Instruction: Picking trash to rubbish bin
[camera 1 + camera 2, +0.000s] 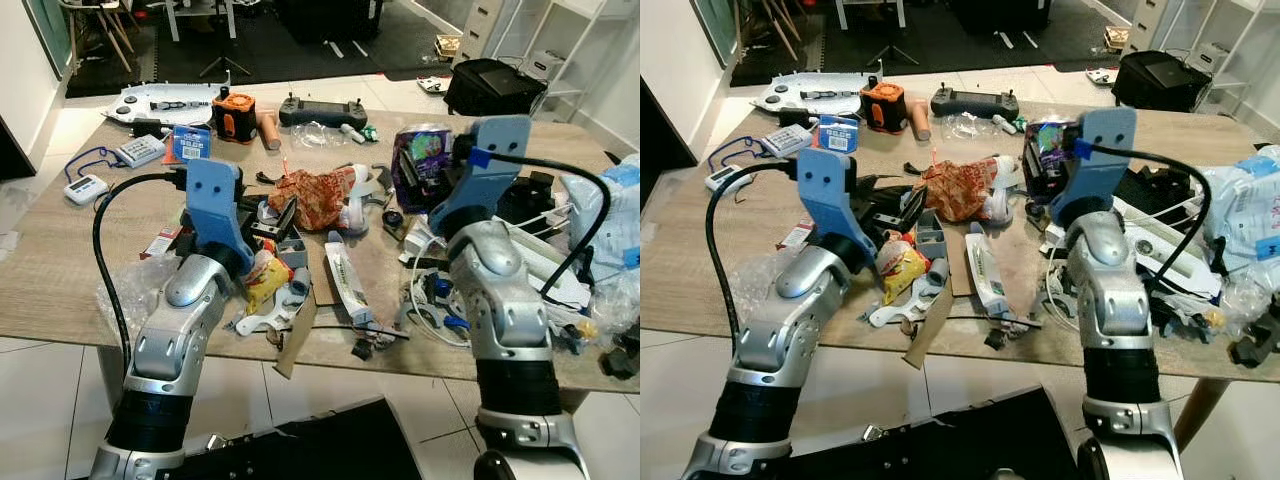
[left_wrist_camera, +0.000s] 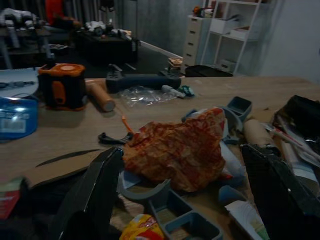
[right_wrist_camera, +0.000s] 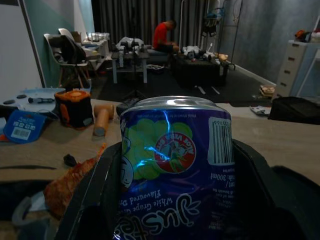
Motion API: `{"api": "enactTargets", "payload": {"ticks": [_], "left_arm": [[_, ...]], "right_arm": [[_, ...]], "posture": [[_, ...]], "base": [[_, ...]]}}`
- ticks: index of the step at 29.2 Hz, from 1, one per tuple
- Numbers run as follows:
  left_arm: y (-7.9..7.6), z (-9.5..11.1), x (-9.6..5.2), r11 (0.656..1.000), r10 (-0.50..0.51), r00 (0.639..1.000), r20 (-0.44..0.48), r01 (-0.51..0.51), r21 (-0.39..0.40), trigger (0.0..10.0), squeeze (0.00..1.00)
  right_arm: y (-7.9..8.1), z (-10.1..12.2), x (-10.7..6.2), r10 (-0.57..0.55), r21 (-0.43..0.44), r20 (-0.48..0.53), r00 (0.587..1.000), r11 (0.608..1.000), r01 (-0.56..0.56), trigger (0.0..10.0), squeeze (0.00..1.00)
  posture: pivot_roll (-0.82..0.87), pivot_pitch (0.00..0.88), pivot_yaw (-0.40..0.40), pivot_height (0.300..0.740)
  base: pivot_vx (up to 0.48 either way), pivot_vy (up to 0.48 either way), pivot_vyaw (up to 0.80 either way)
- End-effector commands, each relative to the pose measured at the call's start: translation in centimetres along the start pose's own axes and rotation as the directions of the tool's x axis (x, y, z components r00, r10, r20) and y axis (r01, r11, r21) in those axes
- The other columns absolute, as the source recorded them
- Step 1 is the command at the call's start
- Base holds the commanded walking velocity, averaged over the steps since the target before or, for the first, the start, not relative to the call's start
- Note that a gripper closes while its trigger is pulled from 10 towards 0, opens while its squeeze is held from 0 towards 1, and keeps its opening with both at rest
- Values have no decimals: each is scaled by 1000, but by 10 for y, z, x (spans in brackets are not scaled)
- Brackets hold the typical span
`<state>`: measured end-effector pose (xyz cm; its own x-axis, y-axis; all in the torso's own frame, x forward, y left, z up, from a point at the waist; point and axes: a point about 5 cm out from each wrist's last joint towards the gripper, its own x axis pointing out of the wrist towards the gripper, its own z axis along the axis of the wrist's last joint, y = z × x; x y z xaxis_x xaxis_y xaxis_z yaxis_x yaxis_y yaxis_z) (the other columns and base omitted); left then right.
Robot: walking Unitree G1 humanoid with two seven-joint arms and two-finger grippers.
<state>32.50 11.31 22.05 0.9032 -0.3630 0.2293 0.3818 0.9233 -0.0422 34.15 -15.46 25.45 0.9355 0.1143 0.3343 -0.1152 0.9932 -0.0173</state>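
The purple can (image 3: 175, 165), a grape-drink can with its barcode showing, sits clamped between the right gripper's (image 3: 175, 200) two black fingers (image 3: 92, 200), which press on either side of it in the right wrist view; in the left eye view it stands right of centre, just left of the blue wrist housing. It appears to be held this way so it can be lifted off the cluttered wooden table (image 1: 60, 260) and carried to a bin. The left gripper (image 2: 185, 200) has its fingers spread wide with nothing between them, aimed at the crumpled orange wrapper (image 1: 318, 196) at the centre of the frame, probably the next piece to take. Around that lie a yellow snack packet (image 1: 264, 278), grey plastic trays (image 2: 182, 220) and a white tube (image 1: 345, 280). Farther up are an orange tape measure (image 1: 234, 115) and a black controller (image 1: 322, 108). To the right, tangled cables (image 1: 435, 300) and plastic bags (image 1: 610, 220) crowd the right arm's path.
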Motion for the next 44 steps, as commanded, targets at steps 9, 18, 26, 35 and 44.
{"api": "enactTargets", "payload": {"ticks": [9, 18, 26, 35, 44], "left_arm": [[0, -9, -1, 999, 47, 998, -32, -48, -24, 10000, 0], [-2, -10, -2, 999, 37, 999, -35, -37, -5, 10000, 0], [-3, -10, -1, 999, 42, 999, -32, -42, -4, 10000, 0], [-4, -10, 0, 999, 31, 999, -33, -32, -7, 10000, 0], [-7, -10, 1, 1000, 22, 999, -26, -22, -7, 10000, 0]], "right_arm": [[2, 9, -7, -10, -65, 90, 996, 998, 16, 10000, 0], [5, 8, -9, -6, -33, 92, 996, 999, 9, 10000, 0], [3, 9, -9, -17, -44, 102, 995, 999, 21, 10000, 0], [3, 11, -7, -21, -38, 107, 994, 999, 25, 10000, 0], [-1, 13, -6, -30, -48, 111, 993, 998, 35, 10000, 0]], "posture": [[-4, 98, -19, 740], [-4, 97, -23, 740], [-5, 112, -21, 740], [-7, 118, -20, 740], [-15, 124, -19, 740]], "base": [[0, 0, 0], [0, 0, -151], [0, 0, -800], [0, 0, -800], [0, 0, -800]]}}
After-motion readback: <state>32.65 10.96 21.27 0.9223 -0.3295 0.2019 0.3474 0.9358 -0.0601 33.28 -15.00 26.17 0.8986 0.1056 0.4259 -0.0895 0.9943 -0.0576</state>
